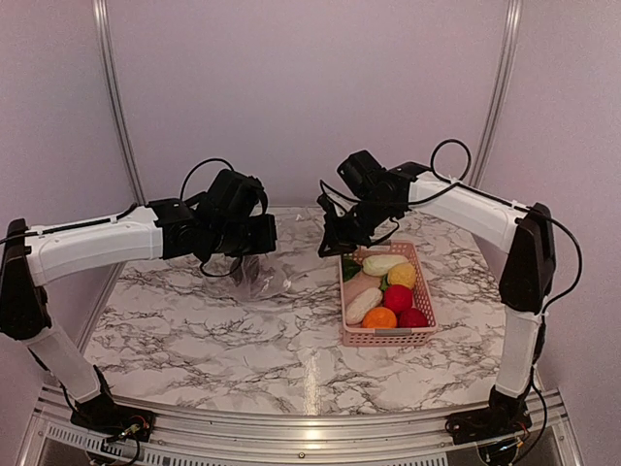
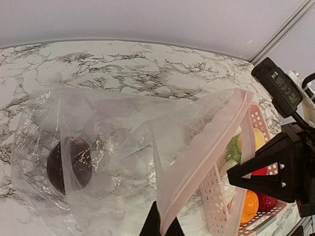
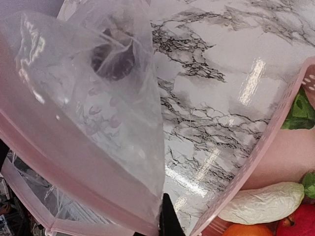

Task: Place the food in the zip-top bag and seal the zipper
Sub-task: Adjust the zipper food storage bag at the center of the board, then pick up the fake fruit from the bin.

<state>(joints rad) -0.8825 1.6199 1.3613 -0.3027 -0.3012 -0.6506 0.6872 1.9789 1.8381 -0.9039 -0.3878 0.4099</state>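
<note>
Zip-top bag [image 2: 123,137] holding a dark food piece [image 2: 69,164] hangs clenched in left gripper [image 2: 160,223] and right gripper [image 3: 167,221] beside pink basket [image 1: 388,337].

pale lilac walls [image 1: 291,97] with metal rails [image 1: 114,97] behind a marble table [image 1: 194,330]

We see a white table [image 1: 194,330] with dark wiggly lines. A pink basket [image 1: 388,338] sits on it, on the right side. A clear bag [image 1: 260,280] hangs low near the middle — we cannot tell if it touches.
</note>
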